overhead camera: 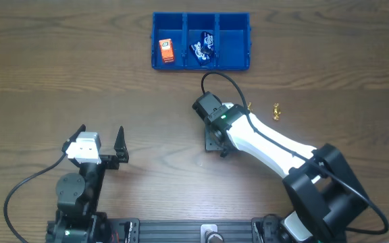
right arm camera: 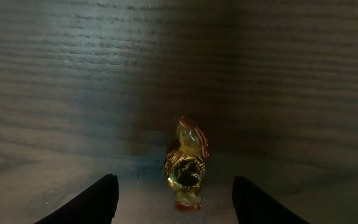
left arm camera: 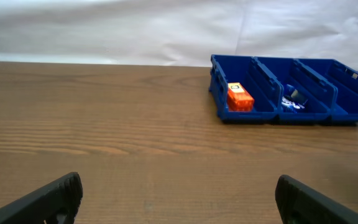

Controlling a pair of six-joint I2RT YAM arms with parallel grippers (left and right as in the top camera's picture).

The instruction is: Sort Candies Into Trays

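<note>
Looking down past the right gripper (right arm camera: 174, 208), we find its fingers spread wide and holding nothing, with a gold-wrapped candy (right arm camera: 187, 165) lying on the wooden table (right arm camera: 73, 74) between the two fingertips, touching neither.

The candy has a clear amber wrapper, twisted at the far end into a red-edged tuft, with a round dark-patterned middle.

From above, we see the white right arm (overhead camera: 269, 145) reach from its base at the lower right up and leftward to the table's middle, its gripper pointed down at the wood. A loose gold piece (overhead camera: 276, 111) lies on the table to the right of the arm.

Farther up stands the blue tray (overhead camera: 245, 40) with three compartments in a row. An orange candy (overhead camera: 167, 50) sits in its left compartment, and blue-wrapped candies (overhead camera: 204, 47) lie in the middle one.

At the left, the left gripper (overhead camera: 101, 140) is raised near its own base, fingers wide apart and holding nothing, well apart from the tray.
</note>
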